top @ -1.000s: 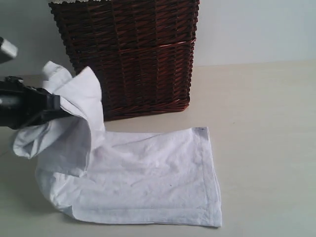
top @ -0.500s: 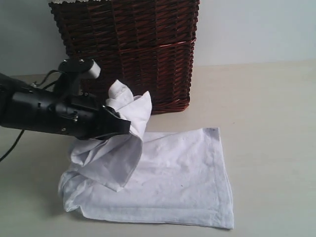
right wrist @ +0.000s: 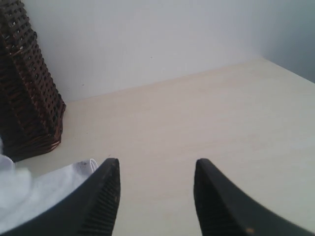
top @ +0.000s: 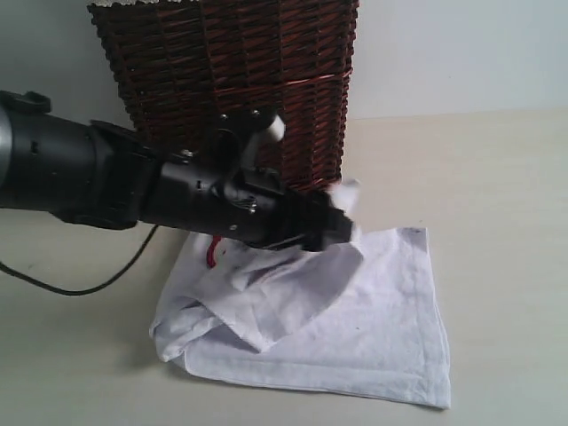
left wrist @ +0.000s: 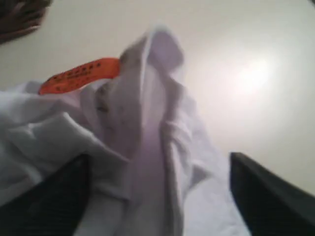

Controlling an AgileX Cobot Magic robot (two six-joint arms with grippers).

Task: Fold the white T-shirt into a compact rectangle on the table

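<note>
The white T-shirt (top: 355, 337) lies on the table (top: 497, 177), its left part folded over to the right in a loose hump. My left gripper (top: 342, 226) hovers over it near the basket's front corner. In the left wrist view a raised bunch of the shirt (left wrist: 147, 123) with its orange neck tag (left wrist: 78, 76) stands between the fingers of the left gripper (left wrist: 157, 162). They are wide apart, the right one clear of the cloth, so the gripper is open. My right gripper (right wrist: 156, 164) is open over bare table, a shirt corner (right wrist: 44, 191) beside it.
A tall dark wicker basket (top: 240, 80) stands on the table right behind the shirt and shows in the right wrist view as the basket (right wrist: 24, 93). A black cable (top: 98, 282) hangs from the left arm. A pale wall runs behind.
The left arm swept to the right across the shirt, carrying its left part over the flat part. The whole shirt slid a little to the right.
</note>
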